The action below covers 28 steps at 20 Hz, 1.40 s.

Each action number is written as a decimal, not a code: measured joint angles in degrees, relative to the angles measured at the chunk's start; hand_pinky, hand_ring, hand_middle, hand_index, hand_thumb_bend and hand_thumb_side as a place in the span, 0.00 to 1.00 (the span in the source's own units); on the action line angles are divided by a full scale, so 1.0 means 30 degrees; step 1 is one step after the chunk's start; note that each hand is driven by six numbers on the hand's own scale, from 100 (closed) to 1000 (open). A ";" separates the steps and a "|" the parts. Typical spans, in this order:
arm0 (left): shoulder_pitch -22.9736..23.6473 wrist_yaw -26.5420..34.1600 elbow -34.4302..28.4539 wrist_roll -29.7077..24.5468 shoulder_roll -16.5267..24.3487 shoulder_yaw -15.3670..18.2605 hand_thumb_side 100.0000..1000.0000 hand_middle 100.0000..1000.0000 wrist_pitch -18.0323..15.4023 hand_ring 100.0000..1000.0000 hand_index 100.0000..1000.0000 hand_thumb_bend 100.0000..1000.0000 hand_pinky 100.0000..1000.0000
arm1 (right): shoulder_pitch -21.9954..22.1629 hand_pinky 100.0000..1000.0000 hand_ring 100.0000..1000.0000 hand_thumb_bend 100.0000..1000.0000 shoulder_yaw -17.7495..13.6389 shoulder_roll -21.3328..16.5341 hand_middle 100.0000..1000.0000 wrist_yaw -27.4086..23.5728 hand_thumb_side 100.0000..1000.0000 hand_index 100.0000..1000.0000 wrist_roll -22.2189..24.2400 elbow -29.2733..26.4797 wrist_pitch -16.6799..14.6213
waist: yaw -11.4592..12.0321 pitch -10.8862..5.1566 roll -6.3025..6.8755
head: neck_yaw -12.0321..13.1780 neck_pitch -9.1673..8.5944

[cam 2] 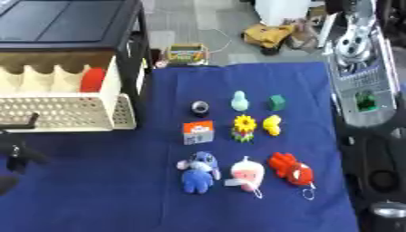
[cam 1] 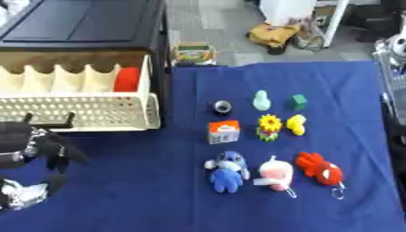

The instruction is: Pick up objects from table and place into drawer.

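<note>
Over on your far left, your left hand point(cam 1: 36, 145) sits low beside the open drawer point(cam 1: 87, 111), fingers pointing mostly sideways, to the right, and holding nothing, just off the drawer's perforated front wall. That's your first worry: lift or swing that hand carelessly and you could knock the drawer front or drag it askew. Inside the drawer a red object point(cam 1: 127, 79) already rests in the rightmost slot, against the side wall, so anything dropped there may land on it; the slots to its left look free. Moving across the blue cloth point(cam 1: 142, 190), the objects lie in a tight grid, well apart from your hand. The blue plush point(cam 1: 227, 171) is the nearest, with the pink-and-white plush point(cam 1: 275, 174) just beside it and the red plush point(cam 1: 320, 168) beyond. Reach in with wide fingers and you'll likely nudge a neighbour or catch the pink toy's loop. Above them, the orange-and-white box point(cam 1: 224, 132), the sunflower toy point(cam 1: 269, 127) and the yellow toy point(cam 1: 297, 124) crowd close together; the small dark ring point(cam 1: 222, 107), the mint-green figure point(cam 1: 262, 100) and the green cube point(cam 1: 298, 102) sit furthest back. The small ones could roll or tip if clipped. On the right, your right arm point(cam 2: 361, 90) shows along the table's edge; the right hand itself isn't visible, so I can't tell you how its fingers stand.
</note>
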 measured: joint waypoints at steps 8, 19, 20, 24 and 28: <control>-0.0412 -0.1270 0.1323 0.0640 0.0000 0.0171 1.00 0.51 0.0340 0.52 0.86 0.00 0.21 | -0.0001 0.64 0.73 0.00 -0.0091 0.0049 0.65 0.0008 1.00 0.87 -0.0028 0.0000 0.0033 | -0.0120 0.0099 0.0080 | 0.0076 -0.0221; -0.0338 -0.1793 0.2692 0.0717 0.0000 0.0373 1.00 0.52 0.0266 0.53 0.86 0.00 0.23 | -0.0001 0.64 0.73 0.00 -0.0125 0.0049 0.65 0.0008 1.00 0.87 -0.0098 -0.0004 0.0120 | -0.0016 0.0118 0.0077 | 0.0131 -0.0274; -0.0336 -0.1788 0.2782 0.0716 0.0000 0.0411 1.00 0.53 0.0266 0.53 0.87 0.00 0.23 | -0.0001 0.64 0.73 0.00 -0.0133 0.0050 0.65 0.0008 1.00 0.87 -0.0097 -0.0004 0.0128 | -0.0016 0.0131 0.0067 | 0.0138 -0.0276; -0.0395 -0.1523 0.2934 0.0747 -0.0001 0.0421 1.00 0.54 0.0216 0.54 0.88 0.00 0.24 | -0.0001 0.64 0.73 0.00 -0.0171 0.0050 0.65 0.0008 1.00 0.87 -0.0080 -0.0004 0.0173 | -0.0022 0.0133 0.0067 | 0.0147 -0.0287; -0.0795 -0.1040 0.3015 0.0808 -0.0153 0.0414 1.00 0.54 0.0122 0.54 0.88 0.00 0.24 | -0.0001 0.64 0.73 0.00 -0.0219 0.0050 0.65 0.0008 1.00 0.87 -0.0052 -0.0004 0.0204 | -0.0111 0.0151 0.0066 | 0.0181 -0.0384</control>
